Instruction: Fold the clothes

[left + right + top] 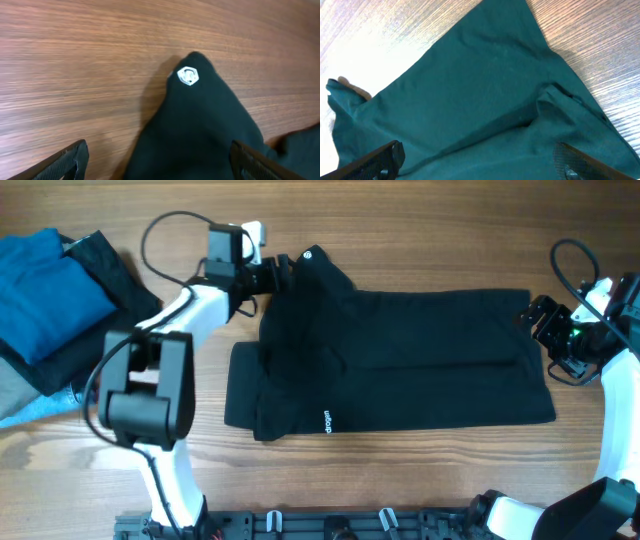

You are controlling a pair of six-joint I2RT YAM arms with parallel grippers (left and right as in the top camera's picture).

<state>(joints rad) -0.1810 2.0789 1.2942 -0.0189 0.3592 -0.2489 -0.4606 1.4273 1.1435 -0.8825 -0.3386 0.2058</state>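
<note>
Wood table [420, 240], overhead view. One set of the clothes [400, 360]: a big dark green garment spread flat mid-table, long side running 9 to 3 o'clock, left part doubled over with a raised fold. One corner of it peaks toward 11 o'clock and carries one white hexagon logo [188, 76], nothing legible inside it. One short line of white lettering [326, 421] at the garment's 7 o'clock edge, turned sideways, too small to read. At the table's 10 o'clock: one bright blue folded garment [50, 290] lying on one plain black cloth [110, 265], well apart from the clothes. Two grippers. Left gripper [283, 270] at 11 o'clock, at the logo corner; its fingers [70, 160] are spread wide, fabric lying between them, not pinched. Right gripper [535, 315] at 3 o'clock at the garment's right edge; its fingers [377, 159] are also wide apart above the cloth, clamping nothing.
</note>
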